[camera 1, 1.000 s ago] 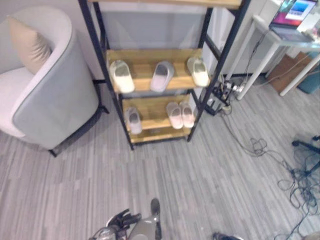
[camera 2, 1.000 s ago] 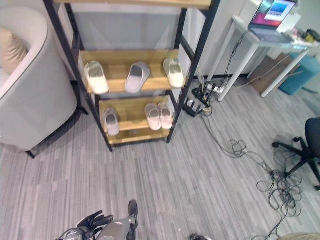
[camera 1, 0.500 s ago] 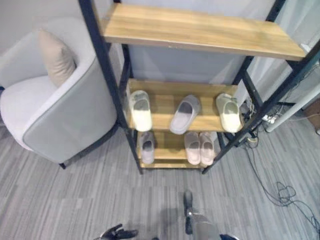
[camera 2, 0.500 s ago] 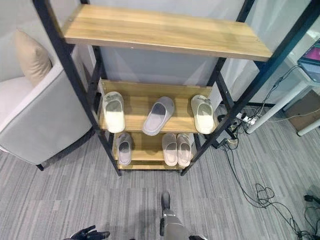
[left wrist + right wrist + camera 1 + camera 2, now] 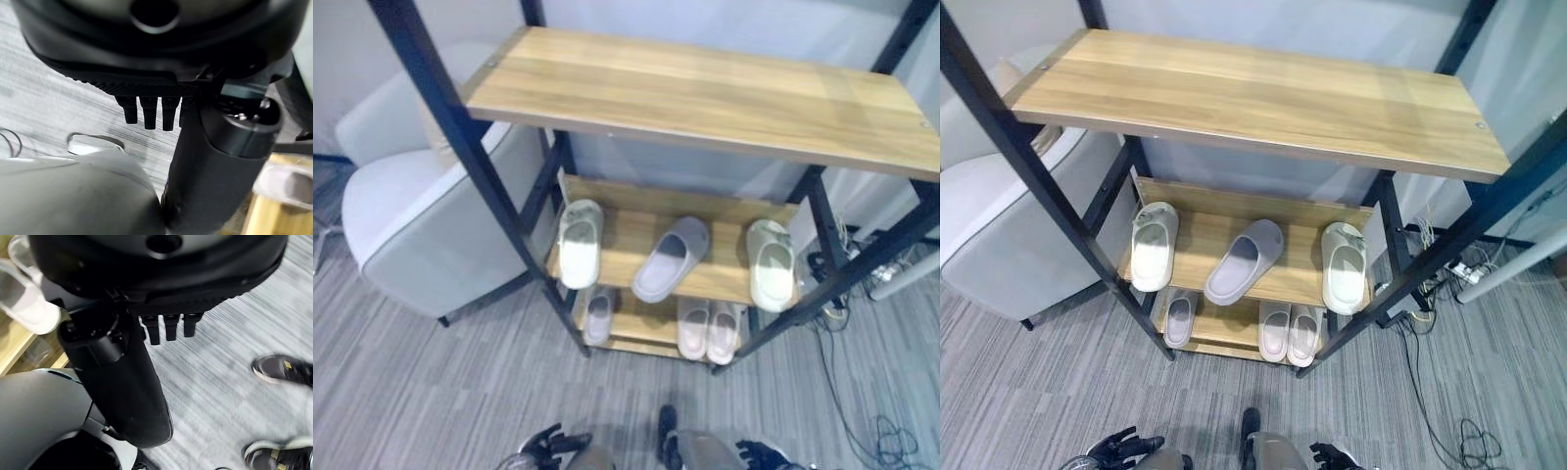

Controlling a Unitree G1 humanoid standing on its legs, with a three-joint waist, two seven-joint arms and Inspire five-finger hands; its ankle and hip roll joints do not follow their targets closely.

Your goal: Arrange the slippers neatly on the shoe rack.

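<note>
Camera now nearer shoe rack point(image 5: 705, 98), slippers point(image 5: 671, 259) unmoved, both hands point(image 5: 1121, 448) low, relaxed, empty

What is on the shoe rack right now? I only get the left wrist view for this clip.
Observer: The middle shelf holds three slippers: a left cream slipper, a grey slipper in the middle and a right cream slipper.
Operator: Are they lined up?
Observer: Not quite. The grey slipper lies at an angle, while both cream ones point straight out.
Operator: Is the right hand carrying one?
Observer: No. The right hand is open and holds nothing, low over the floor.
</note>
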